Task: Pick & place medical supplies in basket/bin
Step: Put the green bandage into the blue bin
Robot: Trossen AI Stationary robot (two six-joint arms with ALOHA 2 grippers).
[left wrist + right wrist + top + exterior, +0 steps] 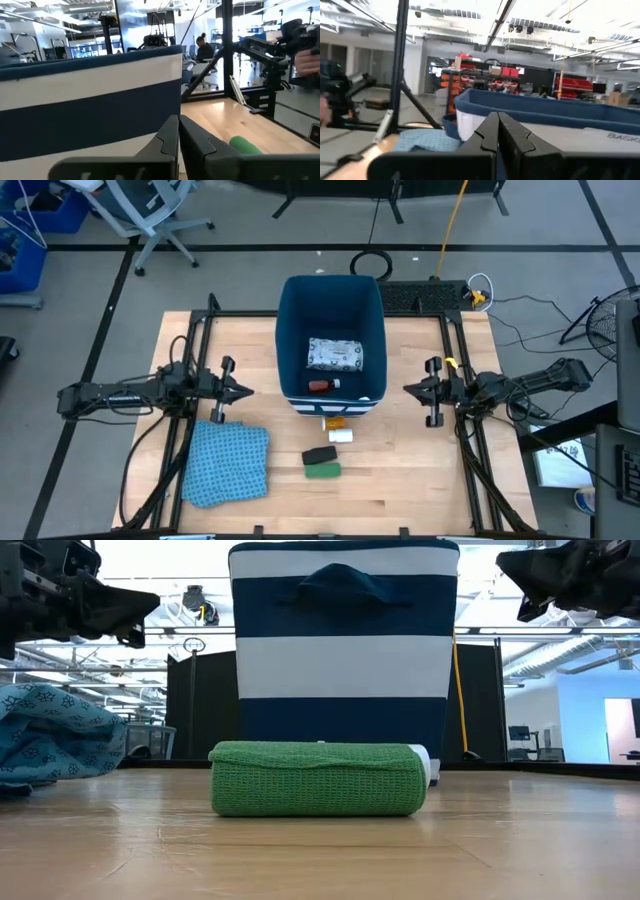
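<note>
The deep dark-blue bin (332,345) with white stripes stands at the table's far middle; its striped wall fills the upper middle of the low view (343,650). Inside lie the white green-printed packet (334,354) and the red white-capped tube (322,385). In front of the bin, on the table, lie small orange and white pieces (337,428), a black block (318,455) and a green block (322,471), also the green block (318,779). My left gripper (250,390) hovers shut to the left of the bin. My right gripper (407,389) hovers shut to its right.
A blue patterned cloth (226,463) lies crumpled on the near left of the table. Black frame rails (468,430) run along both sides. Bare wood lies near the front right (410,480). A person sits in the room beyond, in the left wrist view (205,47).
</note>
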